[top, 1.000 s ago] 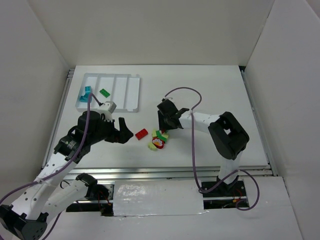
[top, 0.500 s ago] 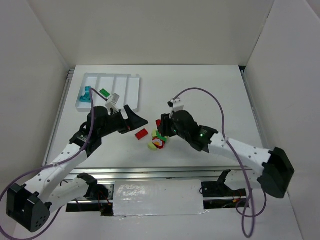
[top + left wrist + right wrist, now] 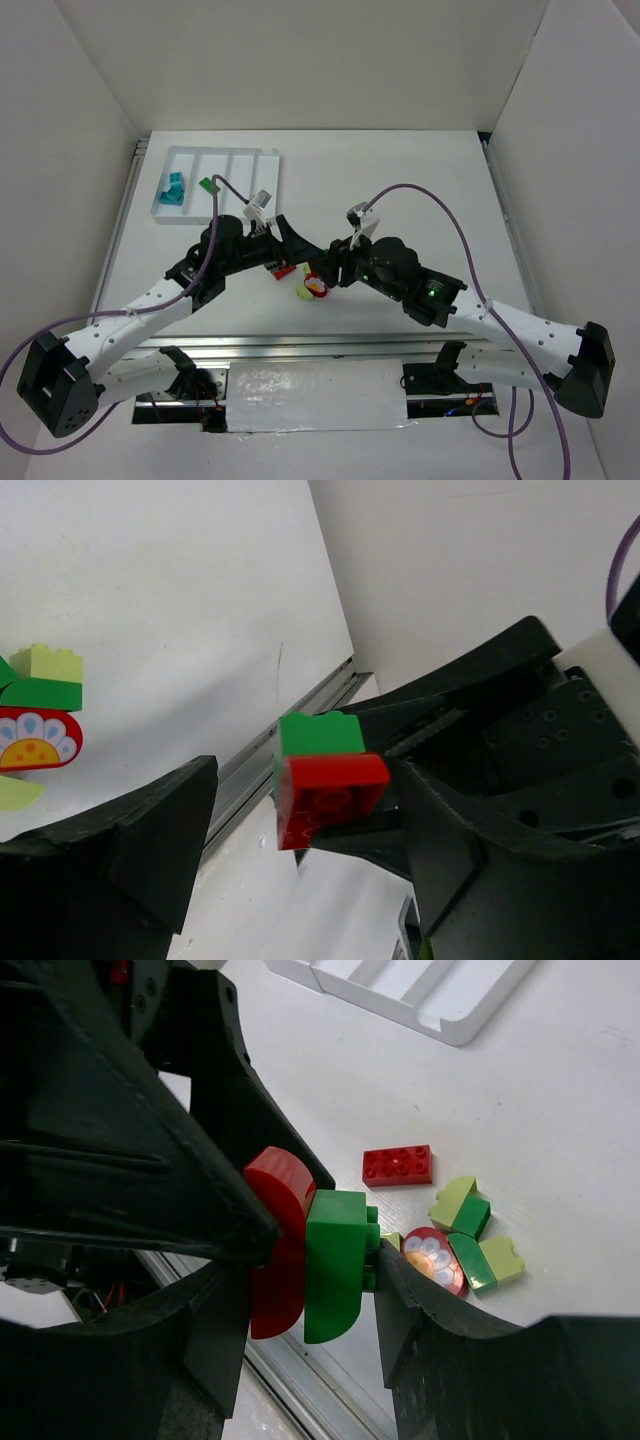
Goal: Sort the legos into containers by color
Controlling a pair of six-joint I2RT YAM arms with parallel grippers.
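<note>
While the right gripper (image 3: 310, 1282) clamps the red-green lego pair (image 3: 335, 1250), the left gripper (image 3: 306, 805) stands apart astride it; pair judged light, rigid, slick: grip flat sides, not studs.

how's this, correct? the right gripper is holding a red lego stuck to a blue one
Wrong colour. The right gripper holds a red lego stuck to a green lego, not blue; the right wrist view shows it.
</note>
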